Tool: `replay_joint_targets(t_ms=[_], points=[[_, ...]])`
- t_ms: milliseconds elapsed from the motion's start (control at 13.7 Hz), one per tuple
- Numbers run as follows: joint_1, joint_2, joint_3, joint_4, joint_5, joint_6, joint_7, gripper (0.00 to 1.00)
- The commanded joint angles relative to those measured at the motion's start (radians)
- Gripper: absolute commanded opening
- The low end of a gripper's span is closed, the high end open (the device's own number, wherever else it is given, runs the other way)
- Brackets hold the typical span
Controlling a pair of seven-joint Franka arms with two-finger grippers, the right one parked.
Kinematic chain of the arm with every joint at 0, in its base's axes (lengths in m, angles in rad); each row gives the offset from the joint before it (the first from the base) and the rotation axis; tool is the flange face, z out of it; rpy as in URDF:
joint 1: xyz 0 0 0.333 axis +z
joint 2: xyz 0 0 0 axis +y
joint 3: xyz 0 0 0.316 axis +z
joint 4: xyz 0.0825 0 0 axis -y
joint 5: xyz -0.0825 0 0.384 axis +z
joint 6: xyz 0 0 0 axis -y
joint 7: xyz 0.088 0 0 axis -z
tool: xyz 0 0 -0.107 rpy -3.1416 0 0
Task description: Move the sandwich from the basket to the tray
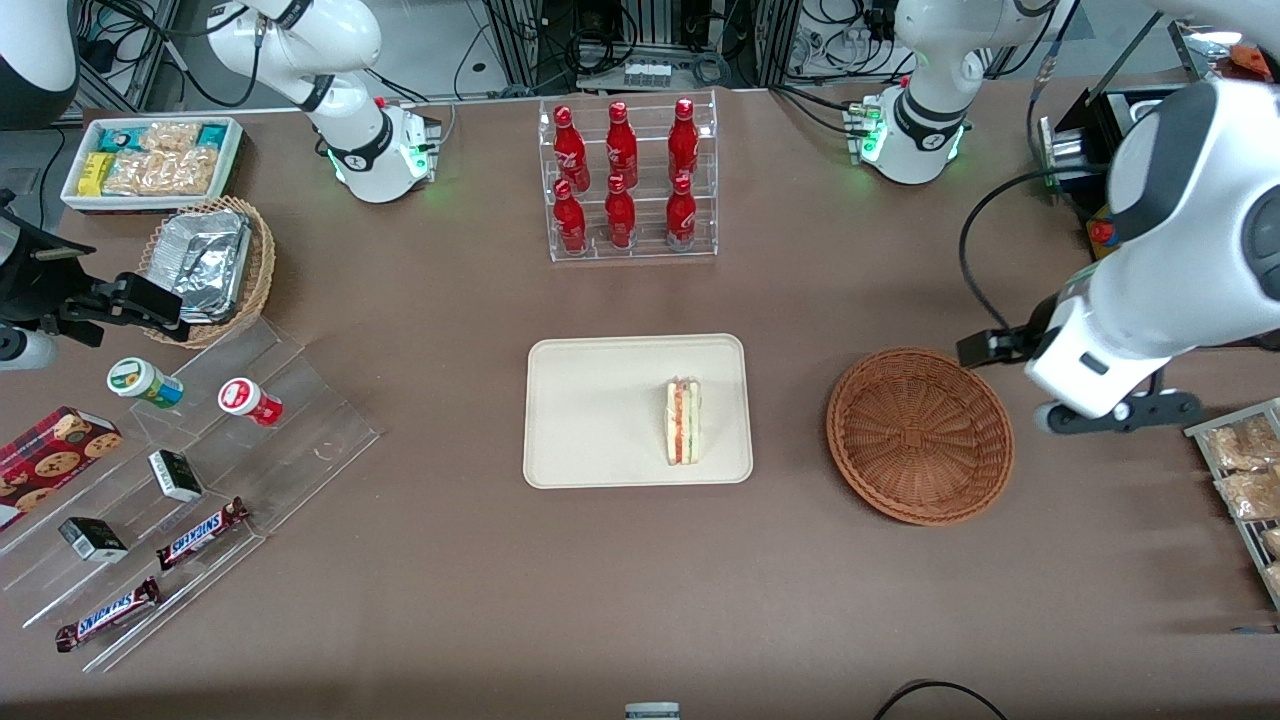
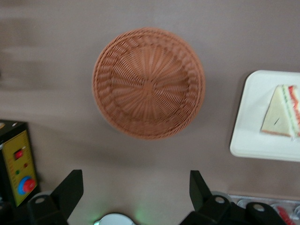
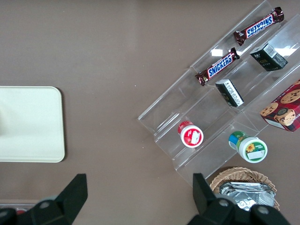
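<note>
A clear rack [image 1: 632,245] holding six red bottles [image 1: 621,147] stands farther from the front camera than the table's middle. Toward the parked arm's end are a white bin [image 1: 236,150] of snack packets, a tan wicker basket [image 1: 262,270] with foil trays [image 1: 205,262], and a clear stepped stand [image 1: 300,440]. The stand carries two small jars [image 1: 249,401], two dark boxes [image 1: 175,474] and two Snickers bars [image 1: 200,533]. Beside it lies a cookie box [image 1: 50,455]. At the working arm's end lie bags [image 1: 1240,470], perhaps with pastries inside.
</note>
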Motion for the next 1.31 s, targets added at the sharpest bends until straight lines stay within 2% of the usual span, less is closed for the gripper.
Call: replay_joint_targets(t_ms=[0,146,291,510,728,1238], points=[[0.011,-0.077,0.032,-0.042,-0.032,-0.050,0.057,1.00],[-0.002,-0.118,0.096,-0.056,-0.080,-0.081,0.080,1.00],[-0.047,-0.172,0.160,-0.094,-0.081,-0.088,0.111,1.00],[-0.226,-0.245,0.376,-0.166,-0.100,-0.087,0.166,1.00],[-0.222,-0.310,0.397,-0.232,-0.109,-0.082,0.183,1.00],[-0.214,-0.324,0.399,-0.237,-0.109,-0.088,0.185,1.00]])
